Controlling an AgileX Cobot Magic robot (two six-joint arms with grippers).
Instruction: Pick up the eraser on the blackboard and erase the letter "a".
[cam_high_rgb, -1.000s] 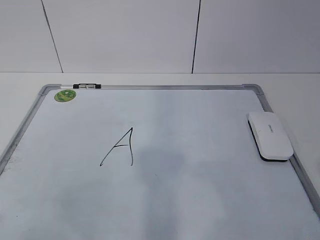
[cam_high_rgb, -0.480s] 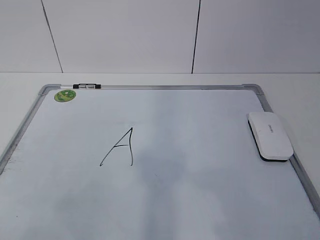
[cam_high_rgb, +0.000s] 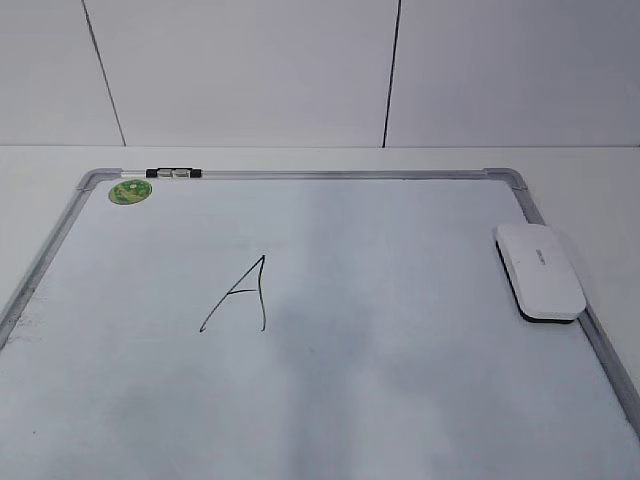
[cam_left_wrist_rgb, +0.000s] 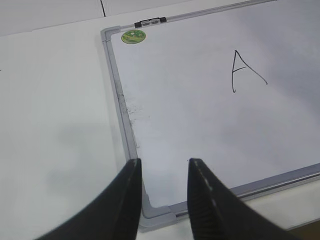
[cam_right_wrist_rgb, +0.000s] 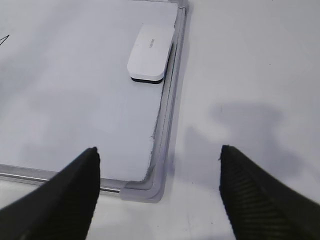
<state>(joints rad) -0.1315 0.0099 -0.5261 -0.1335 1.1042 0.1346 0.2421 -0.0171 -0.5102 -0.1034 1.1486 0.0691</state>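
The white eraser (cam_high_rgb: 540, 270) lies flat on the right edge of the blackboard (cam_high_rgb: 400, 300), against its silver frame. It also shows in the right wrist view (cam_right_wrist_rgb: 150, 52). A tall angular capital "A" (cam_high_rgb: 240, 295) is drawn left of the board's middle and also shows in the left wrist view (cam_left_wrist_rgb: 245, 70). No small lowercase "a" shows anywhere. My left gripper (cam_left_wrist_rgb: 163, 162) is open and empty above the board's near left corner. My right gripper (cam_right_wrist_rgb: 158, 150) is wide open and empty above the near right corner, well short of the eraser. Neither gripper shows in the exterior view.
A round green sticker (cam_high_rgb: 130, 191) and a black clip (cam_high_rgb: 172, 173) sit at the board's far left corner. The board lies on a white table (cam_right_wrist_rgb: 250, 75). A white panelled wall (cam_high_rgb: 250, 70) stands behind.
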